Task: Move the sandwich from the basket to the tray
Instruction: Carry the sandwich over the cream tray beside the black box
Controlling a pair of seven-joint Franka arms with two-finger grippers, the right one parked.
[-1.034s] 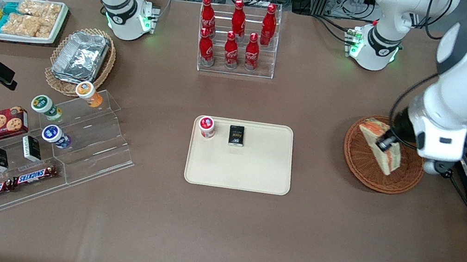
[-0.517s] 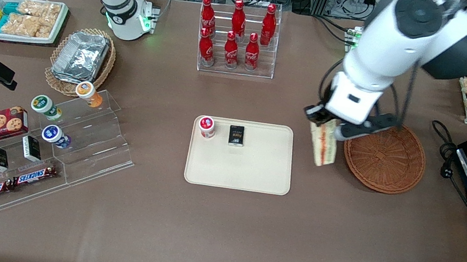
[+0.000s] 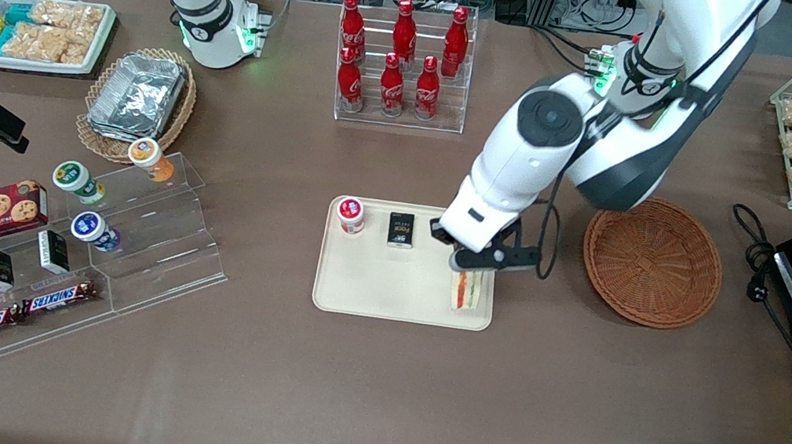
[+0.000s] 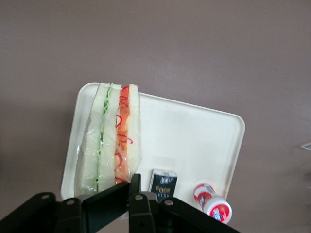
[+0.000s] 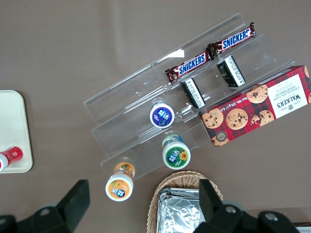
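Sandwich [image 3: 464, 290] clamped in claw [image 3: 473, 264] over tray [image 3: 385, 292], beside black "Face" packet [image 3: 401, 229]

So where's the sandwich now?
The sandwich is held by the end effector over the tray, at its edge nearest the basket.

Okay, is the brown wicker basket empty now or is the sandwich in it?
Empty: the basket shows bare weave. The sandwich is over the tray, gripped in the tool.
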